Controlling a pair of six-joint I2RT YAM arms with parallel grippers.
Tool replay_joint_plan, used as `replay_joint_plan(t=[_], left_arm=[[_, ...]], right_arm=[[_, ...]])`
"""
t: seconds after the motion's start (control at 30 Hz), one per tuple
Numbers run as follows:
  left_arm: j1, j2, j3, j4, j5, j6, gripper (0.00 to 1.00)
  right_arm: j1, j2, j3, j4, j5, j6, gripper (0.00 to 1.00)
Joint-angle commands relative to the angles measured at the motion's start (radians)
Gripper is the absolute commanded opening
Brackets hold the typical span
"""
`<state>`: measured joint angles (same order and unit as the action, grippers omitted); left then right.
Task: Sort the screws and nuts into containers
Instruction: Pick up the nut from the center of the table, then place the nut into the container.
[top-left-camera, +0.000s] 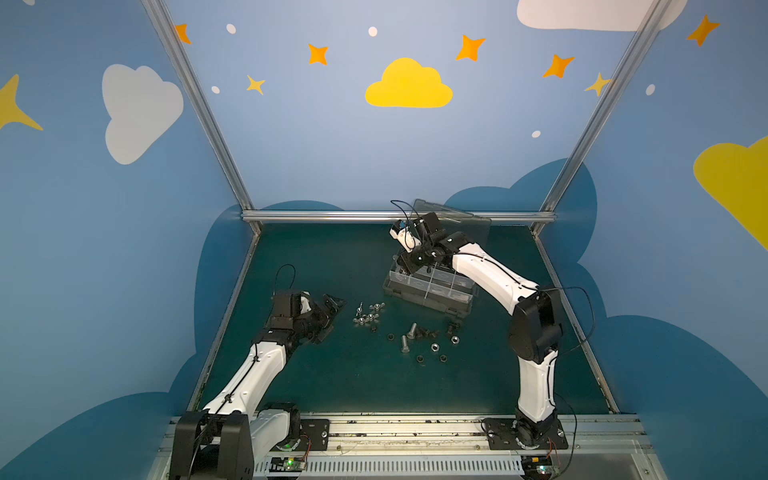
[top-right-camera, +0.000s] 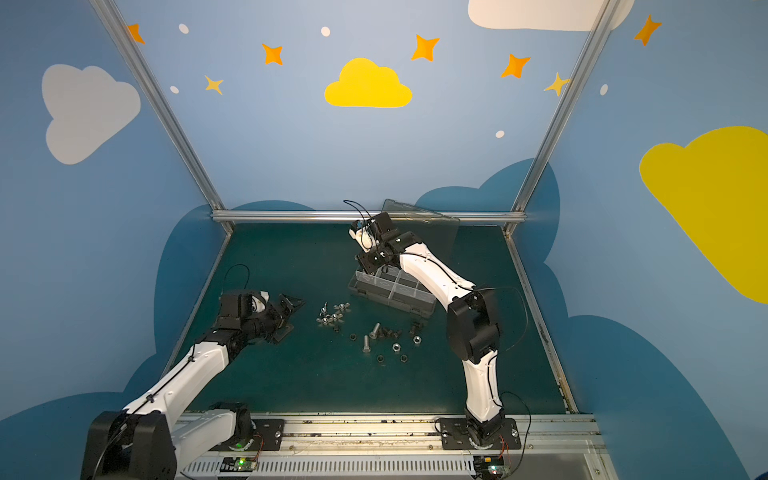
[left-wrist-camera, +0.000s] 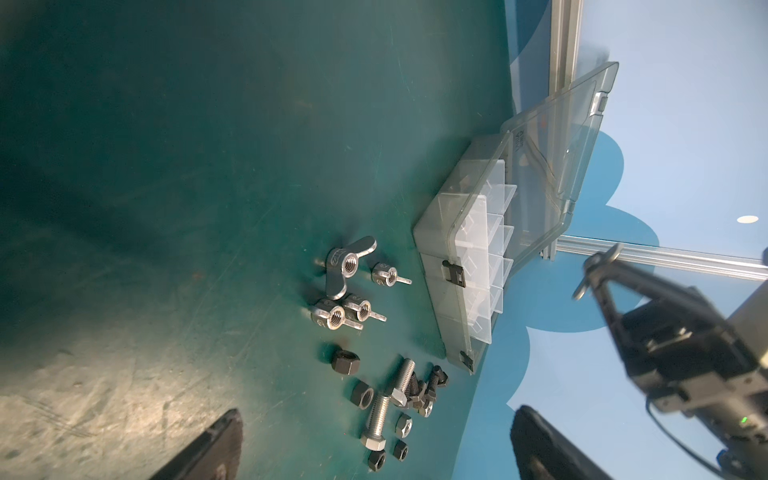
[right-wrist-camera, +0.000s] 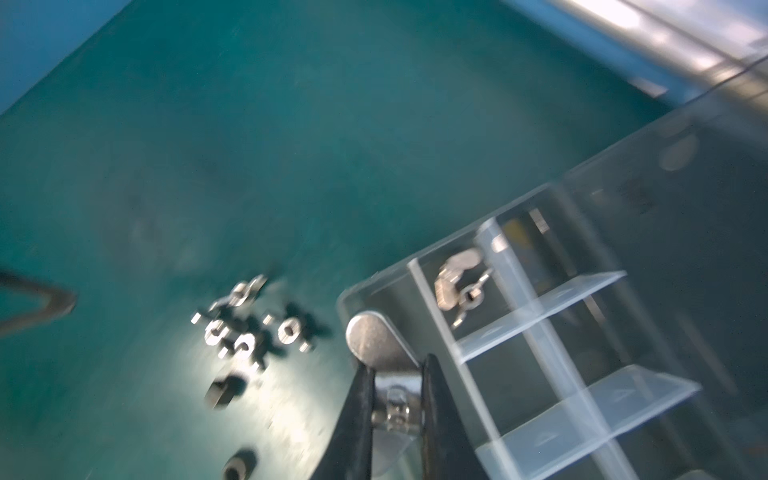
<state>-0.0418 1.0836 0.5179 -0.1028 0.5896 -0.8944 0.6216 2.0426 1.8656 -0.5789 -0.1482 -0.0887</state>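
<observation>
Mat (top-left-camera: 332, 386): dark green and flat; the left wrist view shows it scuffed and scratched, with a dull sheen.
Black nuts (left-wrist-camera: 347, 362): matte six-sided rings with threaded holes, scattered apart on the mat along the near edge of the loose pile.
Silver nuts (top-left-camera: 435, 346): shiny hexagonal rings lying flat among the black ones.
Hex bolts (left-wrist-camera: 402, 380): two bright metal bolts with ribbed threaded shanks and six-sided heads, lying on their sides close together.
Black screws (left-wrist-camera: 434, 382): short, dark and threaded, heaped against one bolt.
Left gripper (top-left-camera: 330, 318): black angular fingers spread wide with nothing between them, just beside the winged cluster.
Loose winged pieces (left-wrist-camera: 347, 268): polished silver, each a threaded hub with two flat rounded wings. They are bunched on the mat between the left gripper and the box, several touching.
Organizer box (left-wrist-camera: 432, 266): translucent greyish plastic, rectangular, with thin clear dividers and black latches on its front wall. It stands on the mat beyond the pile.
Two stored winged pieces (right-wrist-camera: 457, 282): silver and blurred, lying in an end compartment.
Right gripper (right-wrist-camera: 397, 386): slim black fingers pinched on the held winged piece (right-wrist-camera: 368, 338), whose smooth rounded wing juts past the tips. It hangs above the box end nearest the left arm.
Lid (top-left-camera: 469, 224): clear, smooth plastic, hinged up behind the box.
Back rail (top-left-camera: 374, 215): grooved aluminium bar.
</observation>
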Motion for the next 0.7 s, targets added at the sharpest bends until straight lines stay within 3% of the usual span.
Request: replay_joint_plan(t=[0.0,0.43,0.67], left_arm=[[-0.002,0.003,0.025,0.005,-0.001,0.015,1.0],[-0.001,0.019,0.03,0.024,0.011,0.012,1.0],[-0.002,0.03,0.028,0.064,0.031,-0.009,0.99]], right_arm=[[-0.008,0.074,0.051,0.039,0.104,0.055,0.06],[-0.024,0.215,0.127,0.059,0.122,0.102,0.09],[-0.025,0.219,0.091,0.053,0.152,0.074,0.19]])
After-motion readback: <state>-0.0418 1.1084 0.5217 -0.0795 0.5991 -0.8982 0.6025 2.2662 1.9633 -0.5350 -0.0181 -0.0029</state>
